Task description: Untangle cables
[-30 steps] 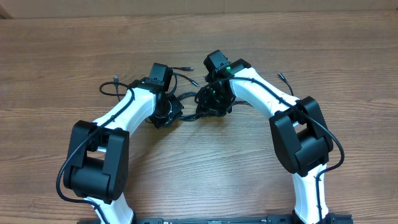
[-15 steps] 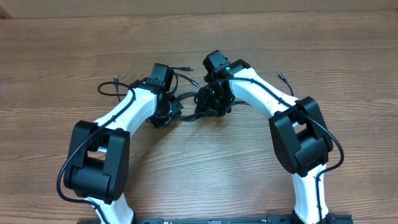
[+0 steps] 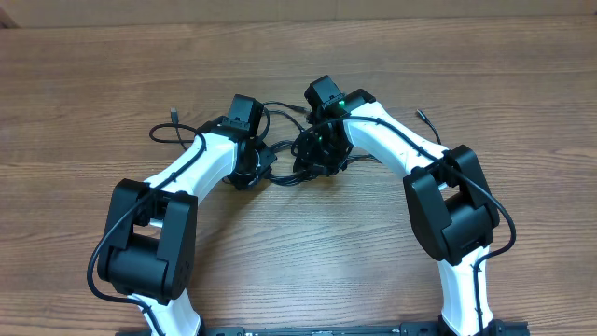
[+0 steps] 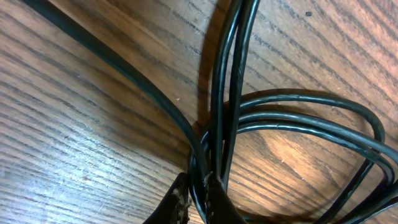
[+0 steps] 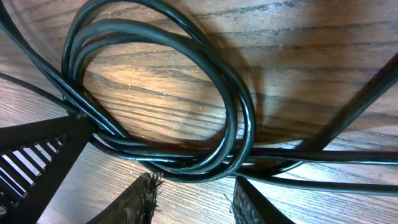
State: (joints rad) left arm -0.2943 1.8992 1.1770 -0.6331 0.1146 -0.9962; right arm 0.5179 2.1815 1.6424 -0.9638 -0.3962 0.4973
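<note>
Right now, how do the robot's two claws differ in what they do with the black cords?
The left claw has tips almost together, pinching strands of the cords; the right claw has tips well apart, pinching nothing. At the left claw the cords run in a tight bundle; before the right claw they form a wide loop. Both sit low over the same tangle.

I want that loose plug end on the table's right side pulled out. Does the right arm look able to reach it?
Probably yes. The plug end lies uncovered on the table beside the right arm. The right gripper is open over the cables, so it looks free to lift and swing back.
</note>
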